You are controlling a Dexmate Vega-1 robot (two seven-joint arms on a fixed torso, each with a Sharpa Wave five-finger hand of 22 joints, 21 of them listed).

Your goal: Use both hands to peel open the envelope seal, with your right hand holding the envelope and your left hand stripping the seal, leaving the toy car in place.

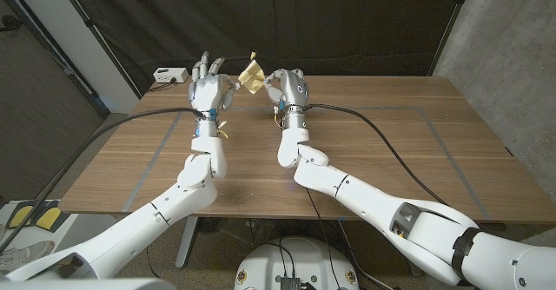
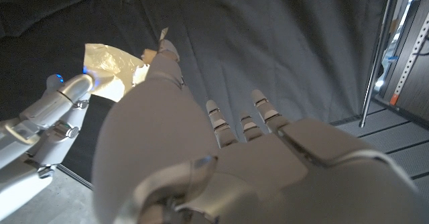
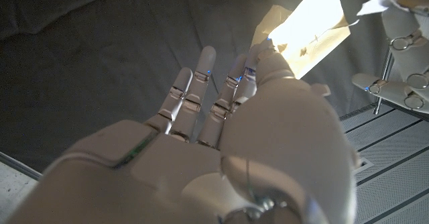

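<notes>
A gold-yellow envelope [image 1: 252, 75] hangs in the air over the table's far middle, between my two raised hands. My right hand [image 1: 291, 88] pinches it by one edge; in the right wrist view the envelope [image 3: 308, 29] glows above my fingertips [image 3: 258, 53]. My left hand [image 1: 208, 88] is up just left of the envelope. It pinches a thin pale seal strip [image 3: 374, 6] that still runs to the envelope's corner. In the left wrist view my thumb tip [image 2: 167, 51] holds a bit of the strip [image 2: 163, 34] beside the envelope [image 2: 110, 66].
The wooden table [image 1: 391, 142] has grey tape lines, and black cables trail from both arms. A small white box [image 1: 169, 75] sits at the back left corner. A black curtain hangs behind the table.
</notes>
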